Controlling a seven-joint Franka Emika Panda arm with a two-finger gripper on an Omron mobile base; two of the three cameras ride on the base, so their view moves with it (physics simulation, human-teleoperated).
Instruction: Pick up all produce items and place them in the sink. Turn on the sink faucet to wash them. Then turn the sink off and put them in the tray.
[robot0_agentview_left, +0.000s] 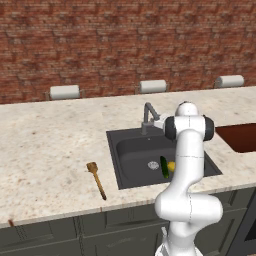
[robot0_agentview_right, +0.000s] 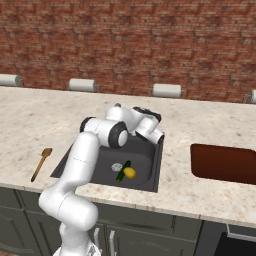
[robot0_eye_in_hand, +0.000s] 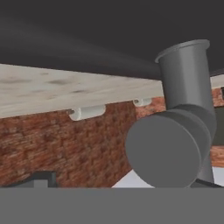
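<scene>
The sink (robot0_agentview_left: 131, 150) is a dark, nearly black basin set into the speckled stone worktop (robot0_agentview_left: 50, 145), and both produce items lie on its floor just right of the round silver drain (robot0_agentview_left: 153, 165). The cucumber (robot0_agentview_left: 164, 167) lies pointing from near to far, and the small yellow piece (robot0_agentview_left: 171, 166) sits right beside it on its right, apparently touching it; from the right base view the yellow piece (robot0_agentview_right: 130, 173) rests against the middle of the cucumber (robot0_agentview_right: 123, 171). The tray (robot0_agentview_right: 223, 163), dark reddish-brown with a low rim, sits on the worktop well to the right of the sink, and nothing can be seen inside it. A brown wooden spoon (robot0_agentview_left: 96, 179) lies on the worktop left of the sink, apart from it. The arm rises at the near edge of the worktop, bends over the basin, and reaches its hand to the far edge of the sink, where the gripper (robot0_agentview_right: 152, 131) sits at the sink faucet (robot0_agentview_left: 148, 117). In the hand view the grey faucet (robot0_eye_in_hand: 175, 131) looms very close and appears upside down, with the brick wall (robot0_eye_in_hand: 65, 148) behind it. The fingers are hidden, so I cannot tell whether they are spread or pressed together.
</scene>
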